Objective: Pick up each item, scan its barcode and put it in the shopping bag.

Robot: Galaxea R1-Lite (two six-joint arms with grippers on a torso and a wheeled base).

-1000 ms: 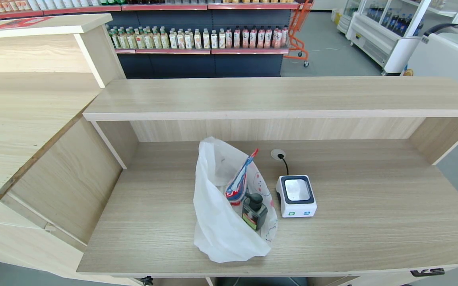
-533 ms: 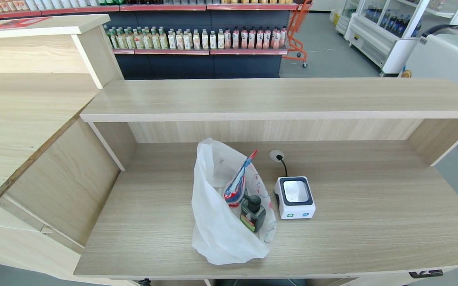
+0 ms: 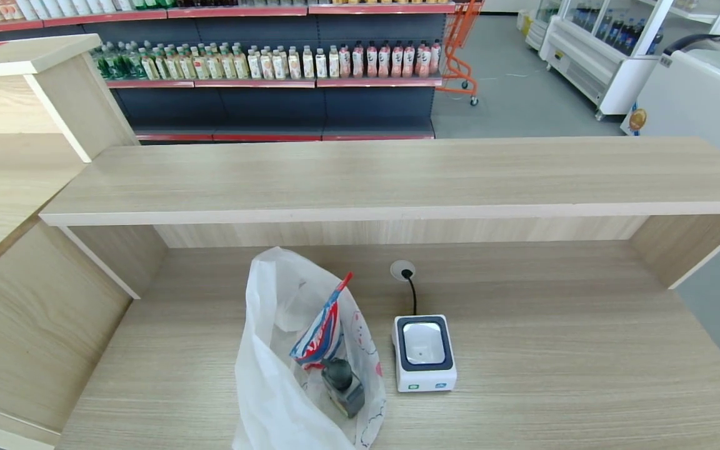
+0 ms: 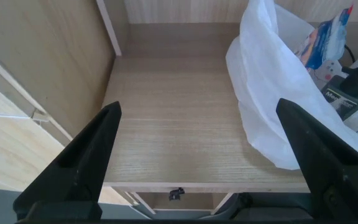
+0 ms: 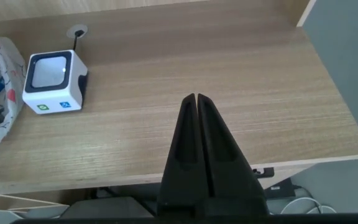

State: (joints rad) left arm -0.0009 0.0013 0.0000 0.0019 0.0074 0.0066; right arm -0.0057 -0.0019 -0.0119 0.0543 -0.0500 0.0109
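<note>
Here's the checkout counter (image 3: pixel 554 350), light wood, and the white shopping bag (image 3: pixel 266 381) stands slumped open near its front edge, mouth gaping upward. 2 items are in it: a red-and-blue snack packet (image 3: pixel 321 325) poking up on a tilt, and just in front of it a dark bottle (image 3: pixel 342 389) with a black cap, leaning inside the plastic. Just beside the bag, on the robot's right, sits the white scanner (image 3: pixel 425 353), glass window facing up, its black cable (image 3: pixel 412 295) running back to a round grommet (image 3: pixel 402 270) in the counter top. The left gripper (image 4: pixel 199 104) hangs over bare wood near the counter's front edge, close to the bag (image 4: pixel 272 93) but not touching it, its 2 dark fingers (image 4: pixel 92 155) spread wide with nothing between them; the packet (image 4: pixel 328 34) and bottle (image 4: pixel 351 93) peek out of the bag beyond. The right gripper (image 5: pixel 196 98) hovers above the counter's near edge, well apart from the scanner (image 5: pixel 53 81), fingers pressed flat together and carrying nothing. Behind the raised ledge (image 3: pixel 366 181), store shelves (image 3: pixel 272 62) lined with bottles, and an orange cart (image 3: pixel 460 44).
</note>
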